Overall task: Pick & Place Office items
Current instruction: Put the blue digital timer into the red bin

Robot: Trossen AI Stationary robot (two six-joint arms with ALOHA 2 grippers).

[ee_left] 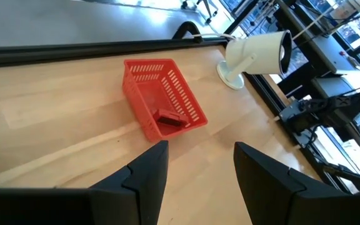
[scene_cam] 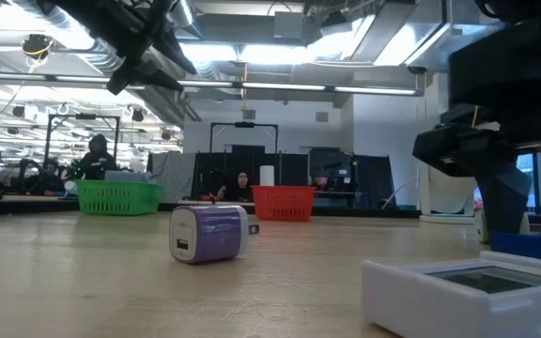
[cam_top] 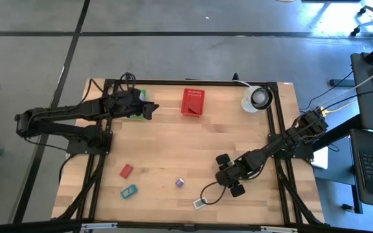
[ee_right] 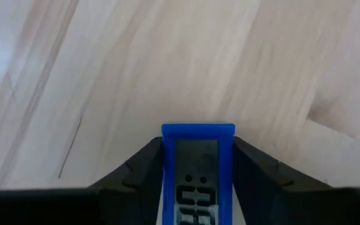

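Observation:
My right gripper (ee_right: pixel 197 145) hangs over the table's near right part (cam_top: pixel 228 175) and is shut on a blue-framed piece with a digit display (ee_right: pixel 197 164). My left gripper (ee_left: pixel 199 153) is open and holds nothing. It hovers by the green basket (cam_top: pixel 139 96), at the far left, and faces the red basket (ee_left: pixel 162 97), where a dark red piece (ee_left: pixel 169 117) lies on the floor. On the wood lie a red piece (cam_top: pixel 126 171), a teal piece (cam_top: pixel 129 191), a lavender block (scene_cam: pixel 209 233) and a white piece (scene_cam: pixel 468 291). My right gripper pinches the blue-framed piece between its two fingers, one on each long side (ee_right: pixel 166 156). The fingers lie along the piece, and its short end (ee_right: pixel 197 130) reaches just past the fingertips. The display side faces the wrist camera. Whether it is lifted clear of the table, I cannot tell.
A white round cup-like thing (cam_top: pixel 256 98) stands at the far right corner. Dark frame rails (cam_top: pixel 278 139) run along the table's sides. The middle of the wooden top (cam_top: pixel 186 145) is bare. People sit in the room beyond the far edge (scene_cam: pixel 242 185).

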